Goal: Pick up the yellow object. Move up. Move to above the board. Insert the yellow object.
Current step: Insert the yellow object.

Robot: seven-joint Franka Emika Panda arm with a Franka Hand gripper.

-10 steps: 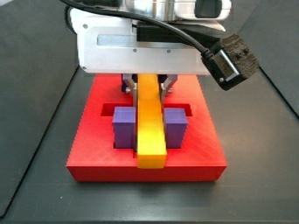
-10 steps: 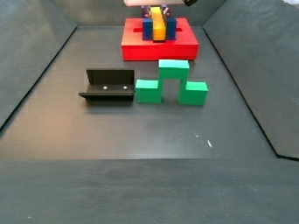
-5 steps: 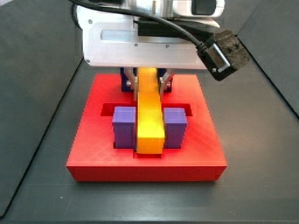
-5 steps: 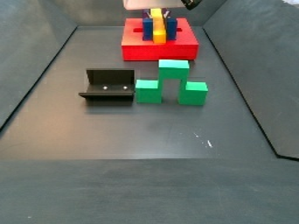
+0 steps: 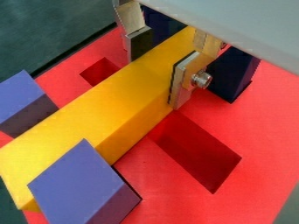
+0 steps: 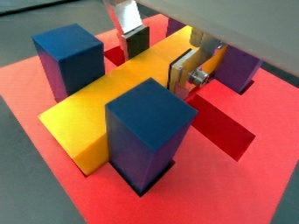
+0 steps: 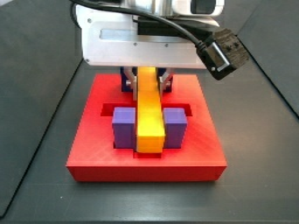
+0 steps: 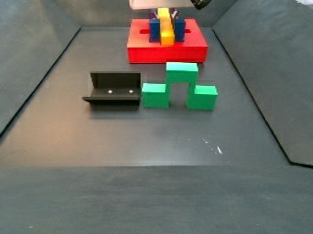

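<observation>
Clamping yellow object [image 5: 111,105], hand [image 5: 162,57] above board [image 5: 263,122].

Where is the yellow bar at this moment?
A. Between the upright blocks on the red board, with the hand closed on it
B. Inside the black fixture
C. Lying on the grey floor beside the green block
A. In a wrist view the hand grips the yellow bar between upright blocks on the red board.

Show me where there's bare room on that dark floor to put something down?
The wide floor in front of the fixture and green stepped block lies bare. Crowded: the board at the far end, where the gripper grips the yellow object.
</observation>
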